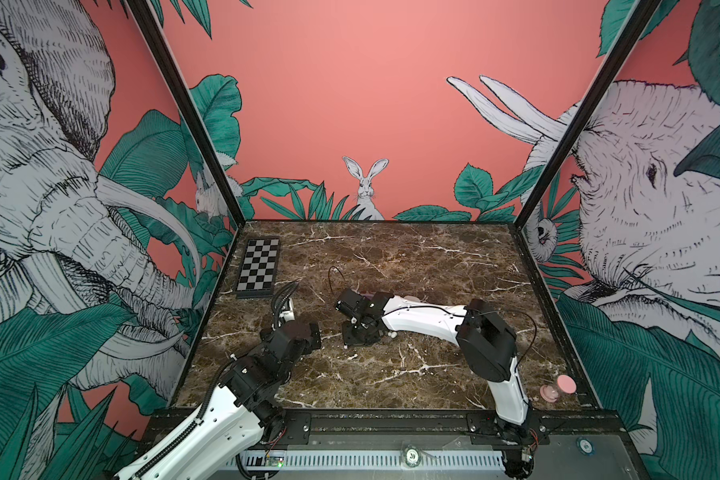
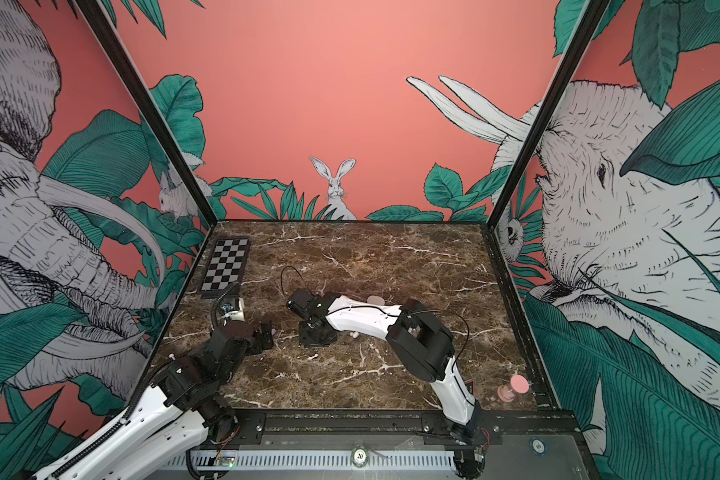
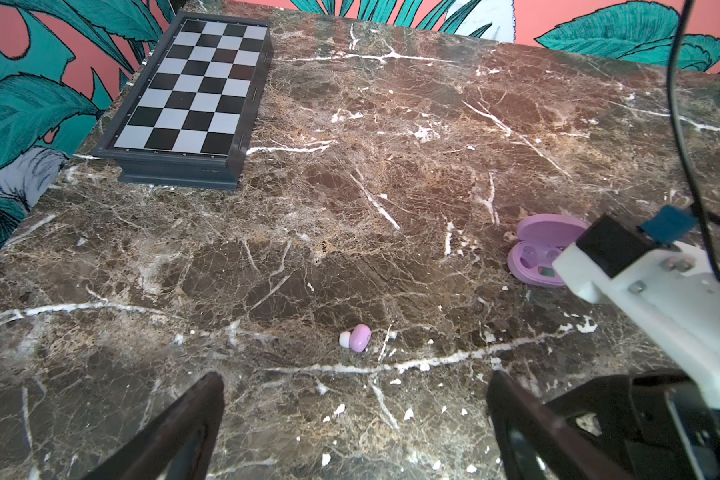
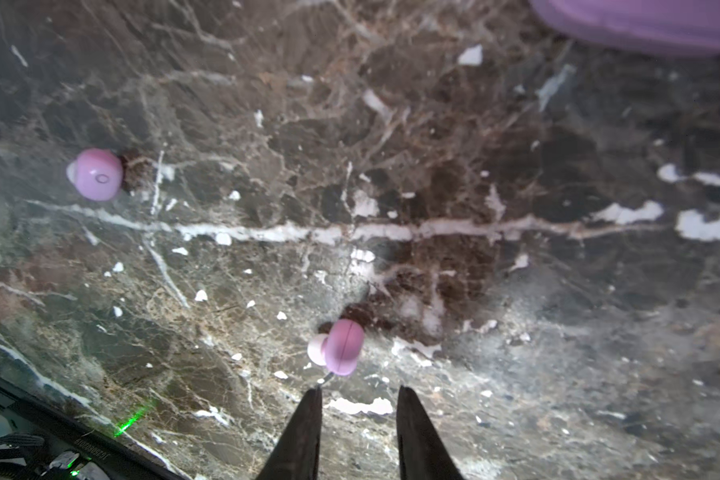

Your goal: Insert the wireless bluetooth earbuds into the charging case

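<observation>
Pointing at lilac earbud (image 4: 342,347), right end effector (image 4: 360,391) slightly parted, left end effector (image 3: 356,376) spread

Both arms were white shell links w/ black joint housings. The left arm (image 1: 200,428) had black corrugated conduit (image 1: 208,399) running along it; the right arm (image 1: 422,322) had a thin black cable (image 3: 676,124) & small silver screws (image 3: 636,286) in its white wrist bracket (image 3: 657,299). Visible gripper fingers (image 4: 304,432) were black, tapered to narrow tips.
</observation>
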